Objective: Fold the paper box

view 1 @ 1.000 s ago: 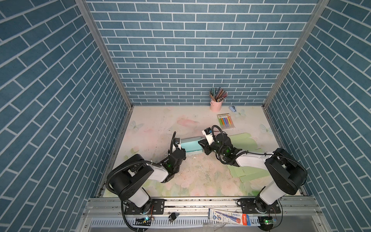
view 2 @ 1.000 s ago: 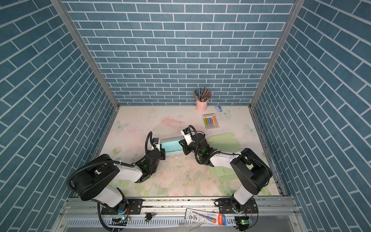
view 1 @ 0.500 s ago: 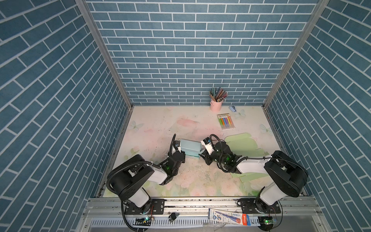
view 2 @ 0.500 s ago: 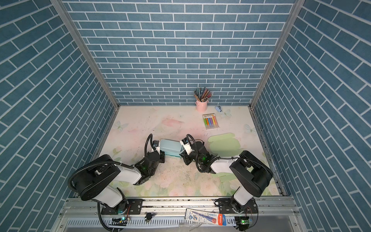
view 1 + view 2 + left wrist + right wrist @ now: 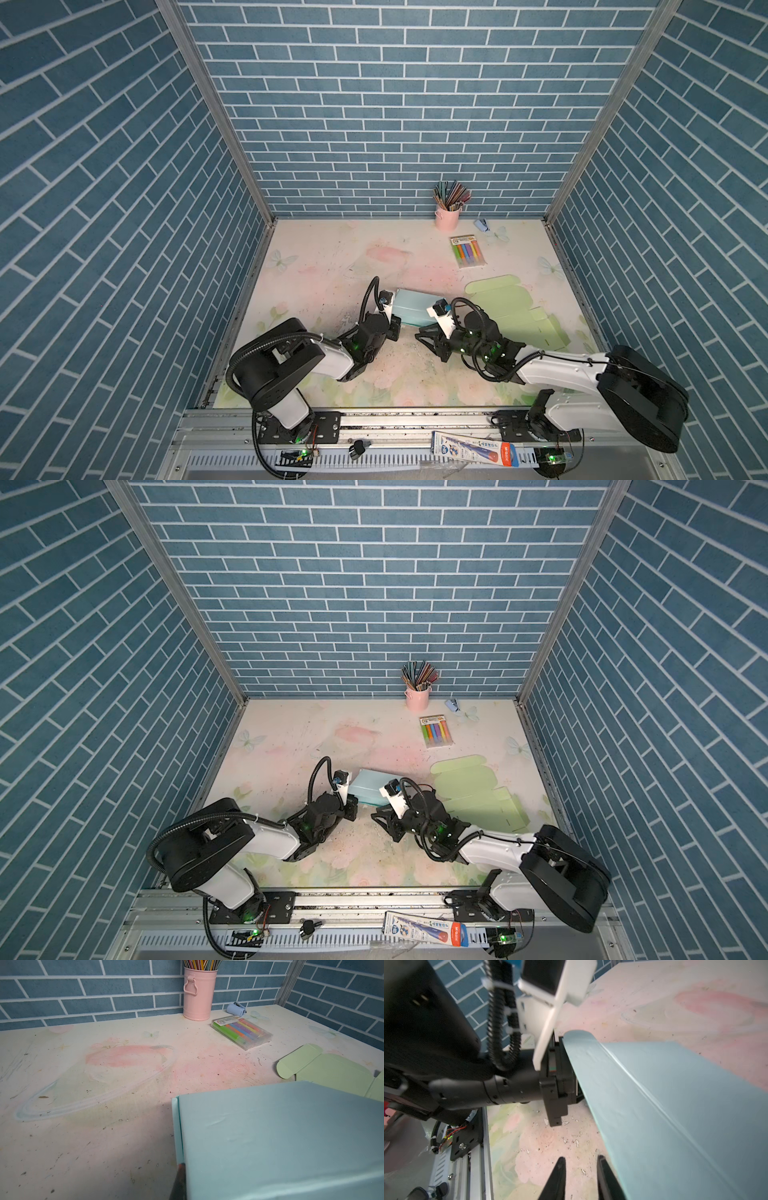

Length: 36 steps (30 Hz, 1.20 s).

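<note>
The light blue paper box lies folded near the table's middle. It fills much of the left wrist view and the right wrist view. My left gripper is shut on the box's left end wall. One dark finger shows against that wall and the other is hidden by the box. My right gripper is open just in front of the box's near edge, with only bare table between its fingers. A flat green box blank lies to the right.
A pink cup of pencils, a clear pack of markers and a small blue stapler stand at the back right. Blue brick walls close in three sides. The metal rail runs along the front edge.
My right gripper has opened, let go of the box and drawn back toward the front edge. The box has shifted slightly, still held at its left end.
</note>
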Available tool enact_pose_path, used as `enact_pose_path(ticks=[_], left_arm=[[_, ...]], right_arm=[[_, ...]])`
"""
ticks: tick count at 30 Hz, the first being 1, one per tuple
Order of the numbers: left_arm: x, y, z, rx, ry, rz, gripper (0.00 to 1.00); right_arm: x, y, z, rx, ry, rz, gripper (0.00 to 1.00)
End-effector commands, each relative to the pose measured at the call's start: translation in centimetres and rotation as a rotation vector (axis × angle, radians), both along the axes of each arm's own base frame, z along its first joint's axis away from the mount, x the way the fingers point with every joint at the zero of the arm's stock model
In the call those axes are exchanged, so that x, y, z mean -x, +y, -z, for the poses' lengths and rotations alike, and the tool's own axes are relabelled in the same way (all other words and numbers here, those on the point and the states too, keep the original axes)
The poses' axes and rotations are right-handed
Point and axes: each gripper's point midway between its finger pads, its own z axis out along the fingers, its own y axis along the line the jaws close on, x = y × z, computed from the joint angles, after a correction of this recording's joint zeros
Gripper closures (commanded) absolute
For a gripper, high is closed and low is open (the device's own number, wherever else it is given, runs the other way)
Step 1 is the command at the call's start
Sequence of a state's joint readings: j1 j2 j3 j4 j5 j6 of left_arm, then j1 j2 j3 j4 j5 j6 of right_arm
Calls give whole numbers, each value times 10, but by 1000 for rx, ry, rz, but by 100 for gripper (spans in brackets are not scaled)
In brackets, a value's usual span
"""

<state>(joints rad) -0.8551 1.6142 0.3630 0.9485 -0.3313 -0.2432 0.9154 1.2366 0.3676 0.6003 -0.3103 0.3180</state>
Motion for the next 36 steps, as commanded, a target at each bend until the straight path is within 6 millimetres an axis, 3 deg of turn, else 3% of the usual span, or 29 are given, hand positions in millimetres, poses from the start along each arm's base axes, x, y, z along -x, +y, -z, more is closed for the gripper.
enact_pose_path(ticks=[1,11,16,21,27,32,36], left_arm=[[-2,-8,-1,6,1,18,95],[0,-18,1,4,9,68,95],[0,-19,4,0,18,79,93],[-2,-24,11,-21,38,87,93],[2,-27,10,-13,55,107,88],[13,-25,13,-9,84,123,75],[32,-19,23,-41,128,146,61]], right_arm=[[0,-6,-21,-28,-24,24,71],[-3,-27,-83,-63,-141,97,65],[-28,-33,-100,-66,-103,206,64],[-57,-36,-78,-78,21,241,65],[-67,-33,-21,23,99,247,67],[-67,-30,23,95,183,232,69],[-66,-31,41,111,208,238,70]])
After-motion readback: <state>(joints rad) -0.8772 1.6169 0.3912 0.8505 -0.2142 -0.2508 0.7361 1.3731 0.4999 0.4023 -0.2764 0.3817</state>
